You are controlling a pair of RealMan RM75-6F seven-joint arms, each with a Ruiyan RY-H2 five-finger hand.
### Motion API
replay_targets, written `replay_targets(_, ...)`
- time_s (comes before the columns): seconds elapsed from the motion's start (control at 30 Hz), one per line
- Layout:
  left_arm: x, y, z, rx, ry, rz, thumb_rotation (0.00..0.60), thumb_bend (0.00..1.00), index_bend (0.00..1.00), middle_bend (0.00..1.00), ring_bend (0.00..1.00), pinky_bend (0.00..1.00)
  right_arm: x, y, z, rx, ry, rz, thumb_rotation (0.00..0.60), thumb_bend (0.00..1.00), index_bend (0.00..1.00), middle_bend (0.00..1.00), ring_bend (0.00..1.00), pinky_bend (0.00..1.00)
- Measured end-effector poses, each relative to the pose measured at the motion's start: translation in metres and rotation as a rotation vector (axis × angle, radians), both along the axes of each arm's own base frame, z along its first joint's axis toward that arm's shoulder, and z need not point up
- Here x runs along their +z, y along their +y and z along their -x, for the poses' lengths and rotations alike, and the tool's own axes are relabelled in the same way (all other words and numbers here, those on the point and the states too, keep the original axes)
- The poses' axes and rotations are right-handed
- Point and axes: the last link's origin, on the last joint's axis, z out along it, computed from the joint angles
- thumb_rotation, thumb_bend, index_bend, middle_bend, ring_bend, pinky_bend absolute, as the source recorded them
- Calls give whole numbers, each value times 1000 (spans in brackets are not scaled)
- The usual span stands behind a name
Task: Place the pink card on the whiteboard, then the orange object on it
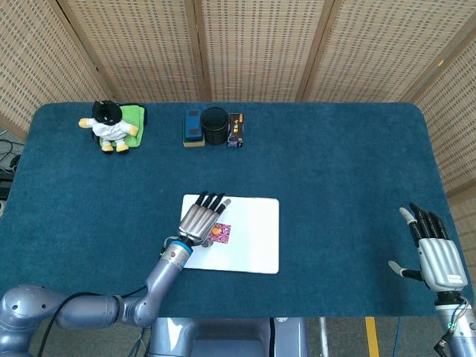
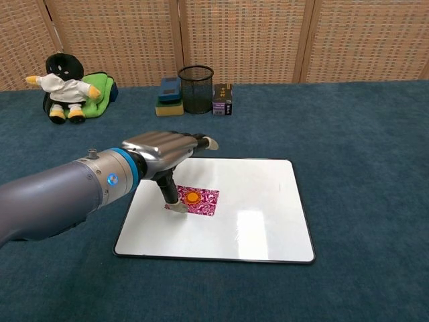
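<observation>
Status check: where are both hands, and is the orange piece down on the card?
Left hand open above whiteboard, thumb beside pink card. Orange object sits on card, released. Right hand open, idle at table edge. Nothing in the way.

lab, blue felt table (image 1: pixel 335 163), wicker screens (image 1: pixel 253 44)

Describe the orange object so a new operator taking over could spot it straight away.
Find the whiteboard lying flat on the blue table. On its left part lies a pink patterned card, just under the left robot hand. The orange object is the small round piece sitting on that card, the only orange thing on the board.
</observation>
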Motion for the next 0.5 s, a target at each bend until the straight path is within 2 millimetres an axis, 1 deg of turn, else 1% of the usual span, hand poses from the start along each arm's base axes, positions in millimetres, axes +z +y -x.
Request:
replay_targets(0.13, 25, -1, 1, -29, -33, -36, 600, 144, 0, 0, 0, 0, 0, 0, 0, 1, -1, -2, 600, 0, 0, 0, 0, 0)
replay_targets(0.23, 55, -1, 8, -52, -50, -95, 600, 142, 0, 0, 0, 0, -1, 0, -1, 5, 4, -4, 600, 0, 0, 0, 0, 0)
replay_targets(0.3, 79, -2, 19, -62, -58, -153, 600, 128, 0, 0, 0, 0, -2, 0, -2, 6, 13, -5, 600, 0, 0, 0, 0, 0)
replay_targets(0.33, 90, -3, 25, -64, -61, -179, 600, 116, 0, 0, 0, 0, -2, 0, -2, 5, 14, -4, 600, 0, 0, 0, 0, 0)
replay_targets(0.37, 105, -4, 35, -63, -63, -216, 600, 86, 0, 0, 0, 0, -2, 0, -2, 4, 12, -3, 600, 0, 0, 0, 0, 0)
replay_targets(0.43, 128, -7, 54, -45, -61, -276, 600, 27, 0, 0, 0, 0, -2, 0, -3, 3, 13, -1, 600, 0, 0, 0, 0, 0)
replay_targets(0.47, 144, -11, 70, -21, -56, -317, 600, 6, 0, 0, 0, 0, -2, 0, -3, 4, 15, 0, 600, 0, 0, 0, 0, 0)
replay_targets(0.5, 155, -14, 83, 0, -53, -346, 600, 1, 0, 0, 0, 0, -2, 0, -3, 5, 17, 1, 600, 0, 0, 0, 0, 0)
